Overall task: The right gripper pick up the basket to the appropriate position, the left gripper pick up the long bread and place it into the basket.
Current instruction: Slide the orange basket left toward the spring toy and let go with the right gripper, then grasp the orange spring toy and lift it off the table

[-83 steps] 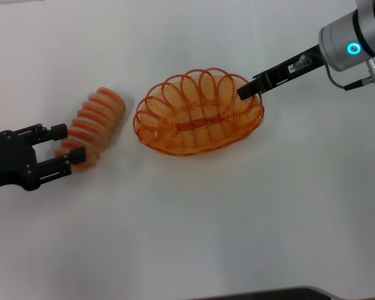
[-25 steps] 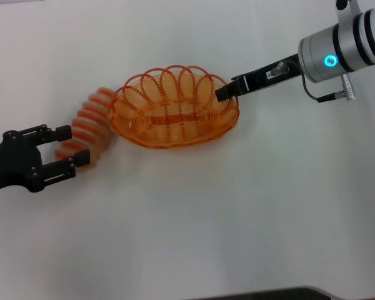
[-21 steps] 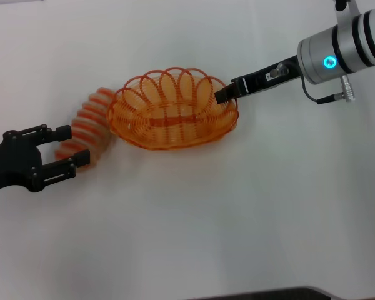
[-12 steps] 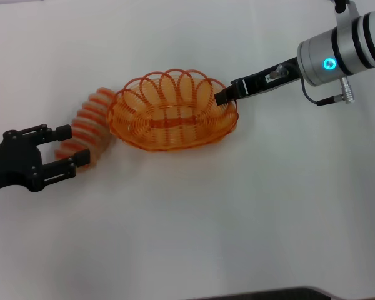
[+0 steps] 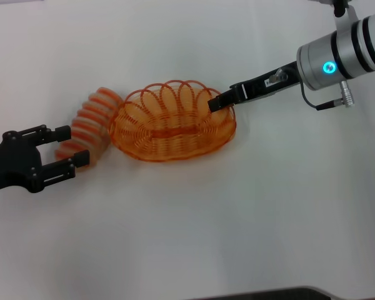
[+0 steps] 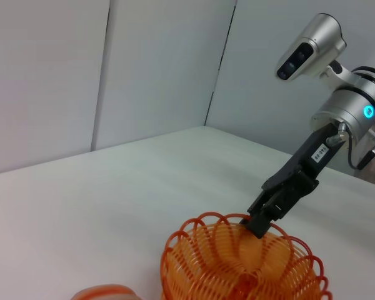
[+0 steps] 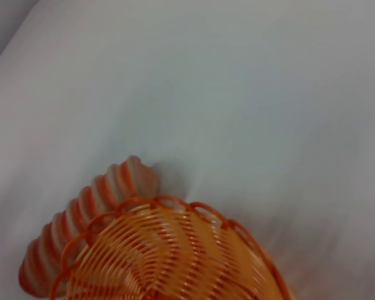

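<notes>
The basket (image 5: 172, 123) has been carried leftward across the white desk (image 5: 237, 212) over the last few seconds and is now brought right up against the long bread (image 5: 89, 127), where earlier a clear gap lay between them. In the last half second it has also been tipped or lowered slightly, its rim sitting a little nearer the front edge of the desk than before. It is being released at its right-hand rim by the right gripper (image 5: 216, 104), whose fingers are opening at the wire loops there, as is also seen from the left wrist view (image 6: 257, 223). The bread has not been shifted; it lies toward the left edge of the desk, its far end just touching or overlapped by the basket's left rim. The left gripper (image 5: 65, 149) has been kept in place, its fingers spread apart on either side of the bread's near end, nothing yet being gripped. The placing of the basket is judged nearly done, so that only a short lift would be needed for the bread.
</notes>
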